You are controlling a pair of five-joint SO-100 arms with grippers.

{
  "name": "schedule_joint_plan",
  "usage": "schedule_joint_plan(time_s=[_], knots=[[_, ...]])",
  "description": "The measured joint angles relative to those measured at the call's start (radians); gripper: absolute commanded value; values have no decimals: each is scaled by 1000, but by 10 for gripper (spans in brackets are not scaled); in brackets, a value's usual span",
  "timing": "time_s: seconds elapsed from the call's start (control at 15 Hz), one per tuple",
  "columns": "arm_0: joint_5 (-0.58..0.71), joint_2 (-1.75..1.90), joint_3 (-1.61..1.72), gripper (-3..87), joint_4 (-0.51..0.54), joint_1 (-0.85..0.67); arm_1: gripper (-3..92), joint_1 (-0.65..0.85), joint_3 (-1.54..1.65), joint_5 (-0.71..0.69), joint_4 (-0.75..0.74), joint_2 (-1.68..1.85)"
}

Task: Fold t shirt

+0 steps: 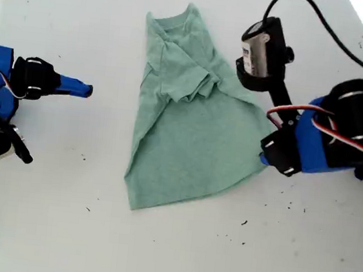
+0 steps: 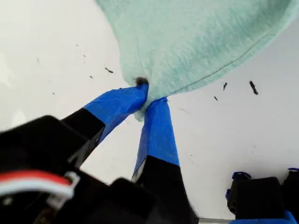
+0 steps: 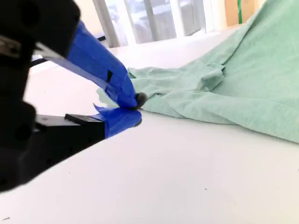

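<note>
The t shirt (image 1: pixel 188 130) lies mid-counter (image 1: pixel 61 227), one sleeve already folded in. My first gripper (image 2: pixel 145 100) has its fingers clenched on a hem corner at the exterior view's right. My second gripper (image 3: pixel 133 108), fingers closed on nothing, idles at that view's left. Best to lift low & carry the corner across w/o dragging.

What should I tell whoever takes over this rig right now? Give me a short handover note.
My first gripper: shut on the t shirt, pinching a hem corner at the exterior view's right.
My second gripper: shut, holding nothing, resting beside the shirt at the exterior view's left, not touching it.
Shirt lies on the white table, collar away from the camera, one sleeve already folded inward and bunched.
Left: fold the pinched side over, then finish and flatten.
</note>
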Motion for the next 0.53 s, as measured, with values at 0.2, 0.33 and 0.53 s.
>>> schedule_joint_plan(time_s=[0.2,0.33,0.53], knots=[[0,0,0,-2,0,0,-11,-34,-190,0,-28,-250],[0,0,0,-2,0,0,-11,-67,-408,-2,-67,-520],[0,0,0,-2,0,0,-11,-106,-460,15,-255,-701]])
